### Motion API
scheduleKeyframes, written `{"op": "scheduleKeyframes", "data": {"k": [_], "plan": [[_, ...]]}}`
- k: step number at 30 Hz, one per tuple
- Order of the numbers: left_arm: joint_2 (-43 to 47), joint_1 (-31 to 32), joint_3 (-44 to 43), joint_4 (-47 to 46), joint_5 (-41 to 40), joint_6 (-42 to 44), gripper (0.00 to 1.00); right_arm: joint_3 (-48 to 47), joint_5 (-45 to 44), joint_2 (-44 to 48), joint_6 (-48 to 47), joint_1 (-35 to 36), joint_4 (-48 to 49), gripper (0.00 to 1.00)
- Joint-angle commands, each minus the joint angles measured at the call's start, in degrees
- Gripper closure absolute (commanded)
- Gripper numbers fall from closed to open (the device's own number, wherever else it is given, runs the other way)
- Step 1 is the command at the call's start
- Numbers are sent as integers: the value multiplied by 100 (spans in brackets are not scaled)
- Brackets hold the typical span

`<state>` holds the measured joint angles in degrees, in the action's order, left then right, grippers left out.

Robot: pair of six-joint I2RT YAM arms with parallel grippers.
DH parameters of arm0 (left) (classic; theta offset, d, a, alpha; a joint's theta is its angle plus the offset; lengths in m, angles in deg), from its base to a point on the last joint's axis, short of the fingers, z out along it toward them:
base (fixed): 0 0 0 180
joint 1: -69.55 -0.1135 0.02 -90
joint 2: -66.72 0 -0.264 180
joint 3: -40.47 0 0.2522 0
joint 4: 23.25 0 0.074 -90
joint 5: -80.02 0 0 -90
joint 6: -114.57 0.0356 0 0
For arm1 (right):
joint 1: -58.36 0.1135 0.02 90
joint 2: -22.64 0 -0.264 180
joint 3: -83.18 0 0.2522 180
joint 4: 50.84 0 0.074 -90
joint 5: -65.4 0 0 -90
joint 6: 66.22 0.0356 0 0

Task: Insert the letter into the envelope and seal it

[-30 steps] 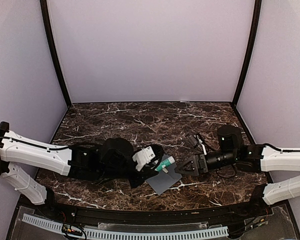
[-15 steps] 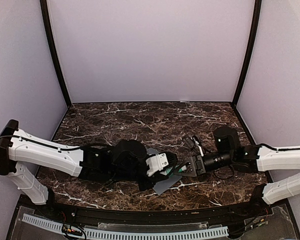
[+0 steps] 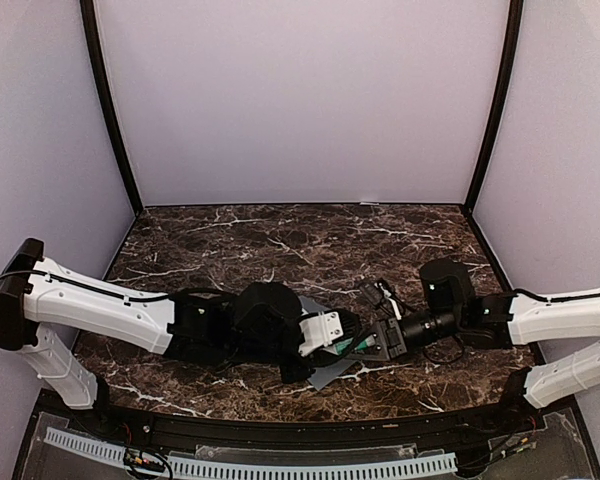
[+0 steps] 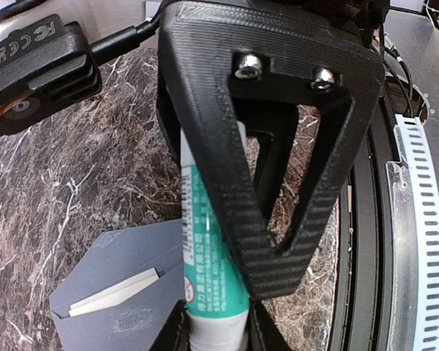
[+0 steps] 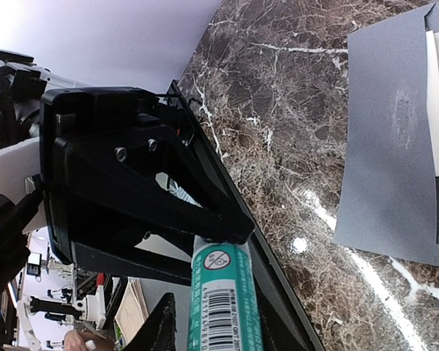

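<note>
table (image 3: 230,240): dark marble. All the work is well above its near-middle, so there's clear room below the claws.
envelope (image 5: 395,146): flat on the table right under both claws, nothing holding it. Mouth isn't closed over the paper, so sealing looks not yet done. Do the stick work clear above it so the paper isn't dragged. It sits askew to the near edge. Top view hides most of it, so can't tell the exact long axis.
letter (image 5: 434,102): in the pocket already, only a thin cream strip showing. The strip runs lengthwise along the mouth edge.
L claw (image 4: 218,333): narrow, clamped on the stick's white end. Should hold firm as the anchor.
R claw (image 3: 365,346): jaws set round the stick's green part. Its own view shows one finger w/ a gap beside the tube, so can't tell if it grips. Needs to close square on the tube.
glue stick (image 4: 208,263): bridges the two claws, axis approx left-right across the table. Can't tell which end is the cap. Step looks like uncap or hand-over, so pull straight along the axis w/ no side bend.
</note>
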<state>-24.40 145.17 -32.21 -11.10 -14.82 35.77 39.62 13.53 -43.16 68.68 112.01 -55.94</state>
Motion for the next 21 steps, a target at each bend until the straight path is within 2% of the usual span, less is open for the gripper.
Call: {"op": "scheduleKeyframes", "data": {"k": [1,6,9,14,19,21], "plan": [[-49,61,-168,42,106,81,100,16,-72,-56,-29,82,232,67],[-60,98,-167,72,135,114,100,22,-114,-74,-16,84,277,62],[-73,115,-175,73,117,127,100,27,-109,-90,-13,101,302,63],[-84,120,-165,65,51,141,100,74,-77,-76,11,149,335,79],[-89,120,-168,58,19,147,100,117,-45,-13,43,265,373,90],[-81,120,-161,67,18,145,100,138,-68,34,29,285,345,100]]}}
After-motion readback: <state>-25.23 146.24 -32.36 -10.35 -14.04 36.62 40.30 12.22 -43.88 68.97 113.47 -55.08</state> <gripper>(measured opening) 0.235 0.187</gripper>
